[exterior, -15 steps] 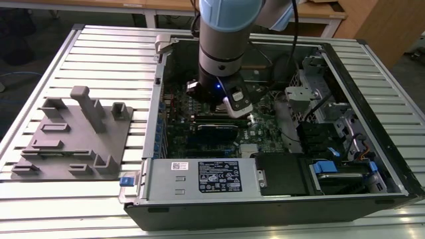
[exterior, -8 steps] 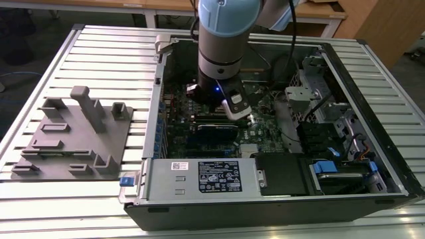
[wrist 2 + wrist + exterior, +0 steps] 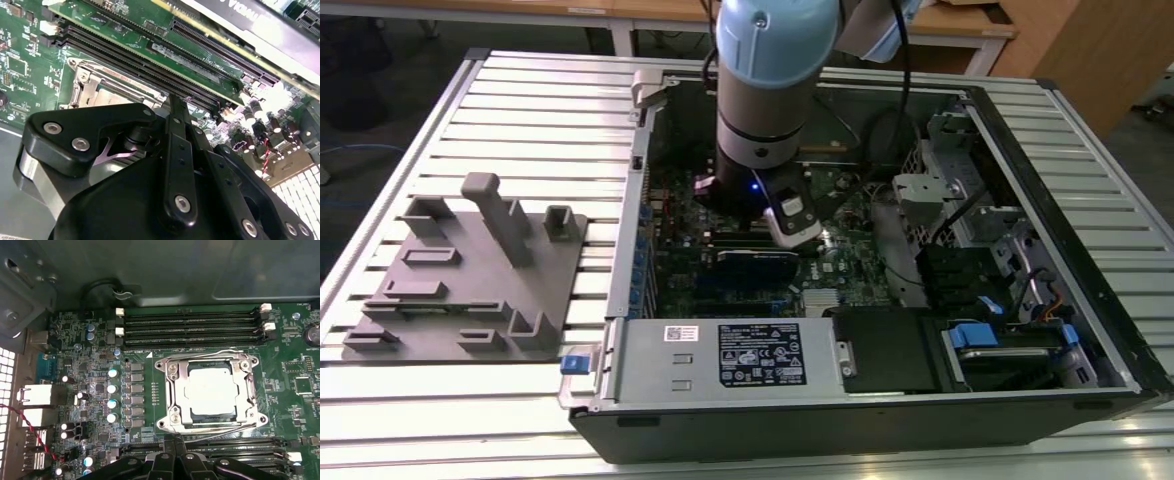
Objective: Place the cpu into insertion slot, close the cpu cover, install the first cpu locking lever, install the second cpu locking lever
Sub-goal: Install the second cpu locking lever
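Note:
In the first wrist view the cpu [image 3: 212,389], a square chip with a silvery top, lies flat in the insertion slot [image 3: 200,416]. The cpu cover [image 3: 176,390], a silvery frame plate, is down around it, and the chip shows through its window. Thin wire levers run along two opposite sides of the frame, one [image 3: 200,351] by the far memory slots and one [image 3: 215,428] beside my fingertips. My gripper [image 3: 173,444] sits just off that nearer side, shut, with nothing seen between its fingers. In the second wrist view the gripper [image 3: 176,102] points at the socket's edge [image 3: 95,82].
Long black memory slots [image 3: 190,322] flank the socket on two sides. In the exterior view the arm's wrist [image 3: 754,150] reaches down into the open computer case [image 3: 854,420], beside a graphics card [image 3: 754,262]. A grey fixture plate [image 3: 467,270] lies on the slatted table at the exterior view's left.

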{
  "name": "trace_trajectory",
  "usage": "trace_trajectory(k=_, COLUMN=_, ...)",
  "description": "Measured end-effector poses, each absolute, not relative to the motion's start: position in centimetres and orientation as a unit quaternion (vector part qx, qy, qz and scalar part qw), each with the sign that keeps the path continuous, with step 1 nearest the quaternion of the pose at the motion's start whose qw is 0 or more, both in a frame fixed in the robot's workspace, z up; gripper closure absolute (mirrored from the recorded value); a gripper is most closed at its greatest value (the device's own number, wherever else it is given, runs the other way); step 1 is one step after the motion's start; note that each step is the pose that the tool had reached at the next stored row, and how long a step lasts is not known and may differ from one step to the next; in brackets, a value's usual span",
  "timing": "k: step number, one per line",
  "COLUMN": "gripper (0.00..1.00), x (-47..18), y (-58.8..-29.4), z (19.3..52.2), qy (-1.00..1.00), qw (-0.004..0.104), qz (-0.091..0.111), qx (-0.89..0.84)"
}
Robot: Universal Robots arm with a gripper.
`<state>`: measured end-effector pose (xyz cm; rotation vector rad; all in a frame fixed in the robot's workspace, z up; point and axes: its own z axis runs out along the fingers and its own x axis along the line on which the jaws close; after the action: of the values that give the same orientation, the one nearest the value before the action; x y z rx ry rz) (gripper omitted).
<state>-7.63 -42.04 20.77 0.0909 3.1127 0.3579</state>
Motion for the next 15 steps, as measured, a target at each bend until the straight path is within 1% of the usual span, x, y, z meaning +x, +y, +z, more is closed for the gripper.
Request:
trace_trajectory(k=9, gripper=0.90, x=-7.82, y=-42.04, z=20.47, qy=0.993, qw=0.003, qz=0.114, qx=0.029)
trace_trajectory(k=15, gripper=0.90, x=-7.87, y=-42.05, z=20.35, qy=0.993, qw=0.003, qz=0.118, qx=0.029)
